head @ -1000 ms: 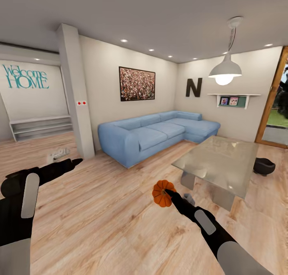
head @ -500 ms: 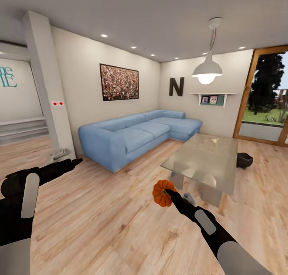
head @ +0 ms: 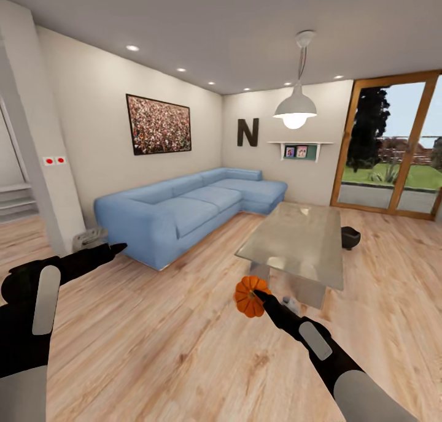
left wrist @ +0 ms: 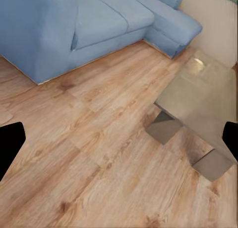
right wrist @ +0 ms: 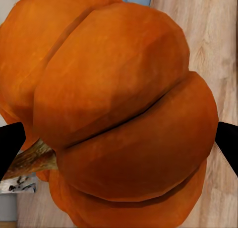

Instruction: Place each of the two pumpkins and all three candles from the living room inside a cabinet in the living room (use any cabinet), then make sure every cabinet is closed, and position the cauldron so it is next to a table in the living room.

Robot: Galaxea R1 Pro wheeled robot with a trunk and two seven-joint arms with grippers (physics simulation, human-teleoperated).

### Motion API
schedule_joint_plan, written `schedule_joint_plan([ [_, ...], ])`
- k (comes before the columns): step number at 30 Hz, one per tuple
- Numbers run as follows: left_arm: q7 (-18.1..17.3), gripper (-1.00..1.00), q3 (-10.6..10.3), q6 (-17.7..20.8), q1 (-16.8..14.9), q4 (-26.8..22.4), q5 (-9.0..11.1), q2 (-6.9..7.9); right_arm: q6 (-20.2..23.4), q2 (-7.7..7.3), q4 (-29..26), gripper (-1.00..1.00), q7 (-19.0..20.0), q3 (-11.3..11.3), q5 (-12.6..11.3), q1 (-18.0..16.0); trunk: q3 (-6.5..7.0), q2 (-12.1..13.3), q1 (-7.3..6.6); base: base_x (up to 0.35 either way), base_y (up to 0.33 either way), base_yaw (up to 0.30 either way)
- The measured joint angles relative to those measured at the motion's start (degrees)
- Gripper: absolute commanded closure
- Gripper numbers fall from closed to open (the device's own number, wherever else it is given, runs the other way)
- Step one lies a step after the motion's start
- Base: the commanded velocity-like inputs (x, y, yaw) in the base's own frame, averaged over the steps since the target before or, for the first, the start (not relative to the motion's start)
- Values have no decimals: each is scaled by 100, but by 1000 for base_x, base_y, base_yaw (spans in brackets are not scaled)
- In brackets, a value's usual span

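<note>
My right gripper (head: 255, 294) is shut on a ribbed bright-orange pumpkin (head: 247, 297), held in the air above the wood floor near the glass table's (head: 294, 238) near end. Seen up close in the right wrist view, the pumpkin (right wrist: 124, 118) has a black fingertip (right wrist: 9, 146) at either side and its brown stem to one side. My left gripper (head: 116, 247) hangs open over bare floor, fingers (left wrist: 10, 146) wide apart. The black cauldron (head: 350, 237) sits on the floor just beyond the table's right side. The other pumpkin, the candles and the cabinet are out of view.
A blue corner sofa (head: 178, 210) lines the left and back walls. A white pillar (head: 37, 158) stands at far left. Glass patio doors (head: 393, 152) fill the right part of the back wall. Open wood floor (head: 159, 336) spreads in front of me.
The whole view has swung to the right: sofa, table and cauldron slid left and the patio doors came into view. Both arms keep their pose, the pumpkin still gripped.
</note>
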Motion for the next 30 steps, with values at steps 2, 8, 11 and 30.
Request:
schedule_joint_plan([
  [2, 0, -100, 0, -1, 0, 0, 1, 0, 0, 0, 0, 100, -1, -1, 1, 0, 0, 0, 0, 208, 77, -274],
  [8, 0, -100, 0, -2, 1, 1, 0, 1, 0, 0, 1, 100, 0, -1, 7, 0, 0, 0, 1, 133, 21, -274],
  [11, 0, -100, 0, -2, 1, 1, 0, 2, 0, -6, 2, 100, 2, -1, 10, 0, 0, 0, 2, 28, 3, -274],
  [30, 0, -100, 0, -2, 1, 1, 0, 5, -1, -16, 11, 100, 1, 1, 15, 1, -1, 0, 2, 2, 0, -275],
])
